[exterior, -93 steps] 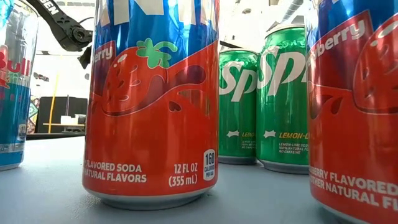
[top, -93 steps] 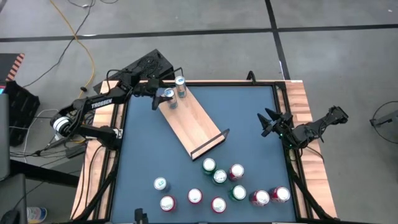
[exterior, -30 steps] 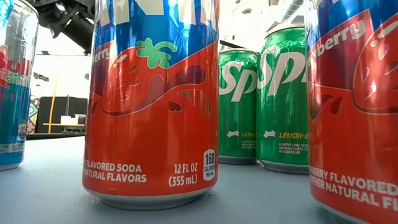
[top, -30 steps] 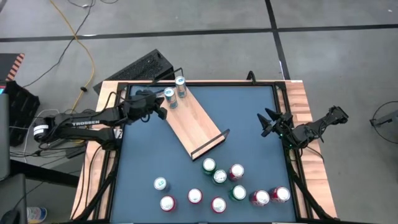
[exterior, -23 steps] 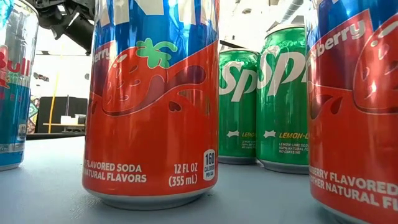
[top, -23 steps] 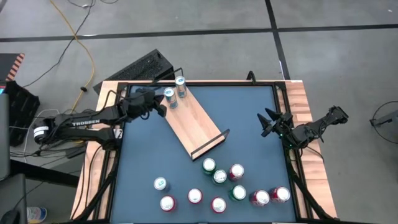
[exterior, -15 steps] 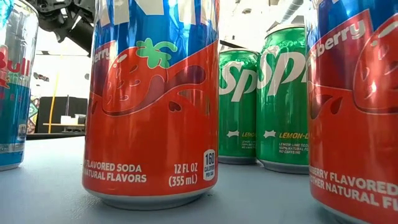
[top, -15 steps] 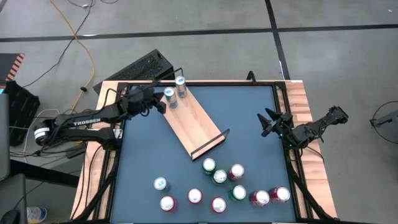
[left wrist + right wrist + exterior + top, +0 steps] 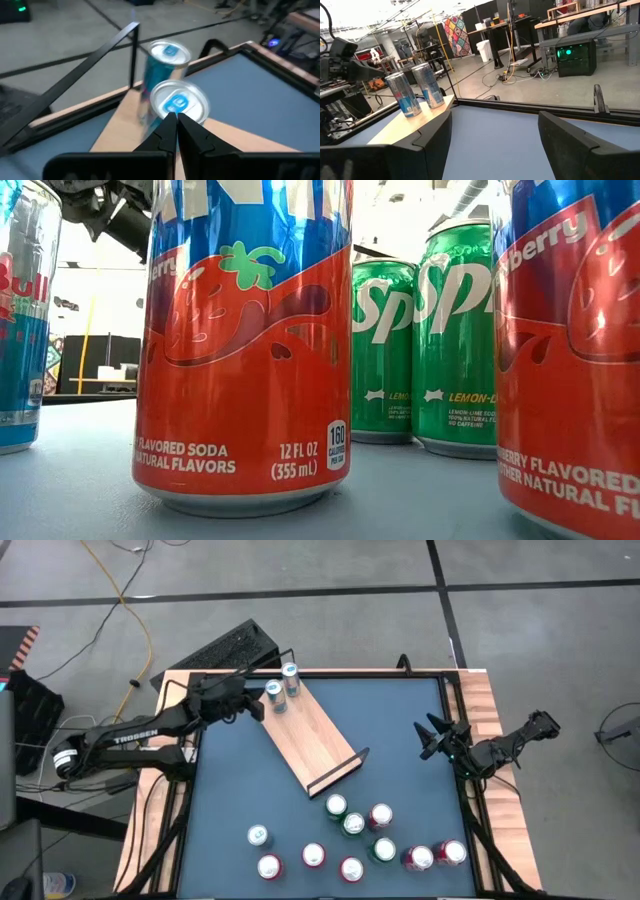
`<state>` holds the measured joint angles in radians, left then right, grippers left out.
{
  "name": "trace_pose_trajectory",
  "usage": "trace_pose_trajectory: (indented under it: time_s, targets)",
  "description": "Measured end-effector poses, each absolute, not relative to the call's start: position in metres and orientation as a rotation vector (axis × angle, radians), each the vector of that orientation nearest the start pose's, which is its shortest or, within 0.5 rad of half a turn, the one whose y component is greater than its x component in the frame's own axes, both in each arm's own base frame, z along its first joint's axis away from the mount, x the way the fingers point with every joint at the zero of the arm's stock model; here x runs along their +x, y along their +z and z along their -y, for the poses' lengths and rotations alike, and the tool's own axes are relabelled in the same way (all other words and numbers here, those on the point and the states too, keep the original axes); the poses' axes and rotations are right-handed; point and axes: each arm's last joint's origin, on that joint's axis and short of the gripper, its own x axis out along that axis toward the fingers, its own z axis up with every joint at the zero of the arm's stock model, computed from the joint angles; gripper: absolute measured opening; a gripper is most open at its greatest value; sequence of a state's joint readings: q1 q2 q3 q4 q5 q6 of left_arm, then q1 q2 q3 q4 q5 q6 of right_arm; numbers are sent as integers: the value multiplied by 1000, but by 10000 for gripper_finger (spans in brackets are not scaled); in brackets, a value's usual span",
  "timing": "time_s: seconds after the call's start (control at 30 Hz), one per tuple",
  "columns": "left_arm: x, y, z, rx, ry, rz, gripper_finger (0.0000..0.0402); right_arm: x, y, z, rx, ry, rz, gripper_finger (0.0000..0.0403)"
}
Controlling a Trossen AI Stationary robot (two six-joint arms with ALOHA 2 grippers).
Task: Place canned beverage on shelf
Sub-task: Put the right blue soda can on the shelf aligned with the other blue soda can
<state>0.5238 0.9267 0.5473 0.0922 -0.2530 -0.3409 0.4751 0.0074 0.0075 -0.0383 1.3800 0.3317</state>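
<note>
The shelf [image 9: 312, 738], a light-wood board with black end rails, lies slantwise on the blue table. Two blue-and-silver cans stand upright at its far left end, one [image 9: 272, 693] nearer me and one [image 9: 290, 673] behind it; the left wrist view shows both cans [image 9: 179, 102] [image 9: 169, 52]. My left gripper [image 9: 258, 712] is shut and empty, just left of the nearer can, its fingertips [image 9: 176, 117] a little above the can's top. My right gripper [image 9: 428, 737] waits open at the table's right edge, pointing level toward the shelf [image 9: 415, 120].
Several red and green cans [image 9: 352, 824] stand in a cluster on the table's near half; in the low view they fill the foreground, with a red strawberry can [image 9: 245, 340] closest. The shelf's near rail [image 9: 336, 772] stands up beside the cluster. A large black box lies beyond the far left corner.
My left gripper, now shut, has swung a little toward the table's far edge beside the shelf's far end and rolled slightly. The two cans on the shelf have stayed upright and in place.
</note>
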Motion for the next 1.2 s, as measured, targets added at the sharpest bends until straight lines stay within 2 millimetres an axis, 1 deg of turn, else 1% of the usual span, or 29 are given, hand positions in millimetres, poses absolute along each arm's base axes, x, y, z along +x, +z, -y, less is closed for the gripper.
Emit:
trace_pose_trajectory:
  time_s: [0.07,0.17,0.23,0.4,0.67,0.87,1.2]
  targets:
    - [171,254,-105,-386,827,-148,0,79,163,-9,278,-899,127,282]
    - [175,256,-98,-396,742,-140,0,79,163,-9,274,-900,125,282]
    - [179,255,-96,-377,714,-154,0,79,163,-9,274,-900,125,282]
    - [188,250,-99,-366,731,-158,0,79,163,-9,260,-903,118,282]
    - [199,231,-104,-371,753,-255,0,79,163,-9,253,-906,115,282]
    - [197,231,-106,-339,816,-253,0,79,163,-9,252,-906,115,282]
    - [195,232,-110,-300,846,-259,0,79,163,-9,251,-906,115,282]
